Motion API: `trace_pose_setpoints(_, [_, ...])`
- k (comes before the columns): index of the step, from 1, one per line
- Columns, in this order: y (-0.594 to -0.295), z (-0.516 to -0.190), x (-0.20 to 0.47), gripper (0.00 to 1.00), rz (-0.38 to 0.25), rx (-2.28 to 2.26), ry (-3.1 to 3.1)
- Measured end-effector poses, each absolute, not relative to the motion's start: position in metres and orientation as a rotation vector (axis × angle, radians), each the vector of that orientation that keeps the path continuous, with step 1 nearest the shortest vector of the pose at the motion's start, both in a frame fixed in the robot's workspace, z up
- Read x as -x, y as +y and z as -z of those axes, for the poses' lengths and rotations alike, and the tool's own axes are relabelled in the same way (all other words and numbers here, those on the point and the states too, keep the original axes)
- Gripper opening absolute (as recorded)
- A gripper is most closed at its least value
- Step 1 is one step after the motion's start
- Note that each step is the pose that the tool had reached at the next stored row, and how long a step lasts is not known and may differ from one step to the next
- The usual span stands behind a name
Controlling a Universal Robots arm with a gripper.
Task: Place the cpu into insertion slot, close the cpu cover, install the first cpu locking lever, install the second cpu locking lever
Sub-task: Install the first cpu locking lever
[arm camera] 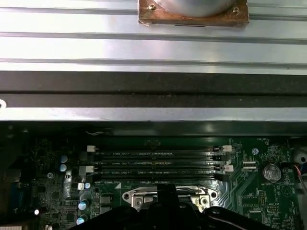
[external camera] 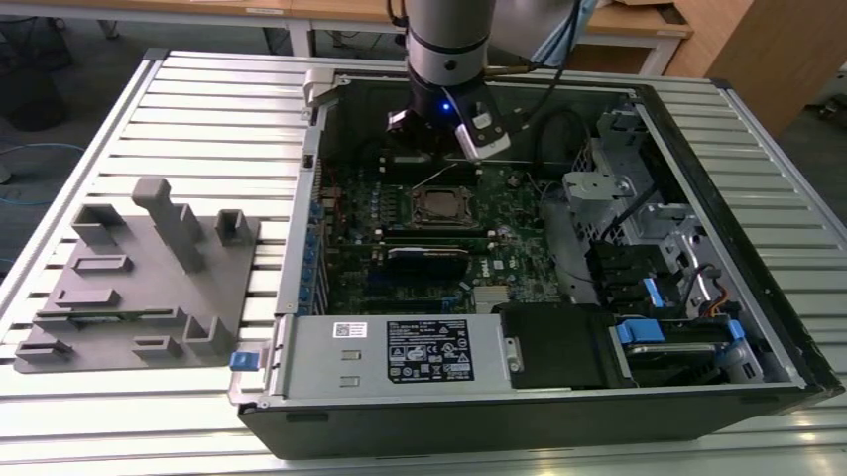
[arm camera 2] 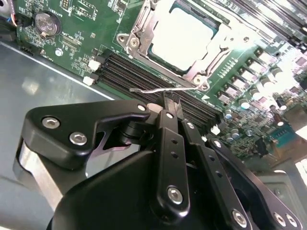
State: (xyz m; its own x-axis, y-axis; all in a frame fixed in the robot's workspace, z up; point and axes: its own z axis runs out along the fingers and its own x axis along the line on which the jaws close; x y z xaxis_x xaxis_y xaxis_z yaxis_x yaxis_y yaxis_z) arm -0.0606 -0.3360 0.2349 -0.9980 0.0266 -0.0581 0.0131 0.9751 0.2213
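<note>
Black end effector [arm camera 2: 169, 99] closed in the second wrist view, both fingers pressed together with no gap. Just at the tips, a thin silver wire locking lever [arm camera 2: 148, 89], lifted free and not hooked down; touching the tips or only very near, cannot tell. Beyond this lever, four long black memory slots [arm camera 2: 139, 76]. Right after them, the small square insertion slot [arm camera 2: 163, 60] with dark frame, apart from the end effector. Inside it, the flat square cpu [arm camera 2: 184, 36] with silvery-grey metal top, seated level. Over its edges, the thin square metal cpu cover [arm camera 2: 139, 24] with large window, folded down flat. All around, the green circuit board [arm camera 2: 81, 33], with a round silver coin battery [arm camera 2: 45, 21] to one side. In the exterior view, same slot on the near side of the end effector, lever slanting upward. Further out, the open black computer case [external camera: 530, 436], lying on a slatted aluminium bench [external camera: 212, 109]. On the exterior view's left, a grey plastic fixture [external camera: 133, 278] on the bench, beside the case.
</note>
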Motion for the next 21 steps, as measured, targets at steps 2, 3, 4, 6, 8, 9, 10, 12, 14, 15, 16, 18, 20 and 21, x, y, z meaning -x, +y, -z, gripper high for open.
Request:
trace_pose_setpoints(2, [-0.336,-0.232,0.06,0.11,-0.343,-0.031,3.061])
trace_pose_setpoints(3, [-0.335,-0.231,0.06,0.11,-0.343,-0.031,3.061])
trace_pose_setpoints(4, [-0.335,-0.23,0.06,0.11,-0.342,-0.031,3.062])
trace_pose_setpoints(6, [-0.333,-0.229,0.06,0.11,-0.342,-0.031,3.062])
trace_pose_setpoints(8, [-0.332,-0.228,0.06,0.11,-0.342,-0.031,3.062])
trace_pose_setpoints(9, [-0.331,-0.227,0.06,0.11,-0.343,-0.031,3.062])
trace_pose_setpoints(10, [-0.33,-0.227,0.06,0.11,-0.343,-0.031,3.062])
trace_pose_setpoints(12, [-0.328,-0.226,0.059,0.11,-0.343,-0.031,3.062])
trace_pose_setpoints(14, [-0.326,-0.226,0.059,0.11,-0.343,-0.031,3.061])
trace_pose_setpoints(15, [-0.326,-0.225,0.058,0.11,-0.343,-0.031,3.062])
trace_pose_setpoints(16, [-0.326,-0.225,0.058,0.11,-0.343,-0.031,3.061])
trace_pose_setpoints(18, [-0.325,-0.224,0.055,0.11,-0.342,-0.031,3.061])
trace_pose_setpoints(20, [-0.325,-0.223,0.053,0.11,-0.34,-0.031,3.062])
trace_pose_setpoints(21, [-0.325,-0.223,0.052,0.11,-0.339,-0.031,3.062])
